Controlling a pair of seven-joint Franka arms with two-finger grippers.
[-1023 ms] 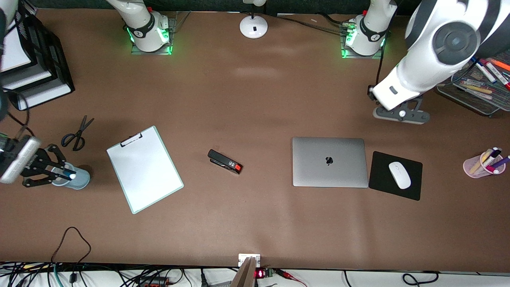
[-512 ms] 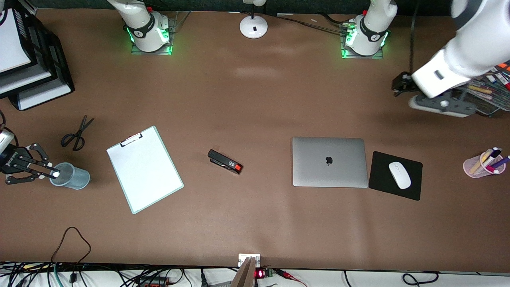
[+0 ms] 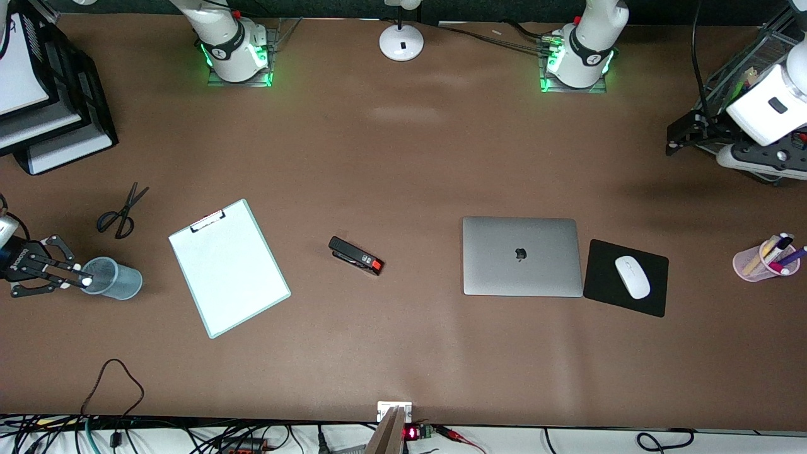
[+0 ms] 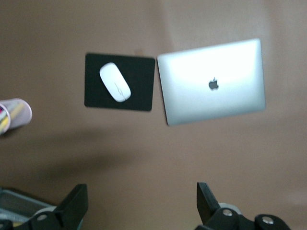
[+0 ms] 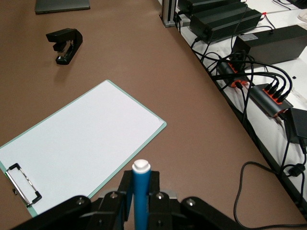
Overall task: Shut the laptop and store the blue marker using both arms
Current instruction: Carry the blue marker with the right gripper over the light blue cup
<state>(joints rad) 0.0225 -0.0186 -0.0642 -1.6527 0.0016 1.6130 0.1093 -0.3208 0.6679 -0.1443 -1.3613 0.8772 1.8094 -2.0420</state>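
Jaws of right gripper [image 3: 66,279] pinched on the blue marker [image 5: 141,199], barrel upright between the fingers, whitish end up. Poised at the rim of a translucent blue-grey cup [image 3: 113,278] at the right arm's end of the worktop; marker tip at or just over the cup mouth, cannot tell whether inside. Marker probably light, stiff, smooth-barrelled, so liable to slip or tilt; mid-barrel hold looks right.

Clipboard [image 3: 228,267] and stapler [image 3: 356,255] toward mid-worktop, untouched.

The laptop [image 3: 521,256] lid down, flat on worktop, just beside mouse pad [image 3: 626,277] with white mouse [image 3: 632,276]. Likely heavier, rigid, slick lid.

Jaws of left gripper [image 4: 139,203] spread wide, holding nothing, up over the wire tray [image 3: 737,88] at the left arm's end.
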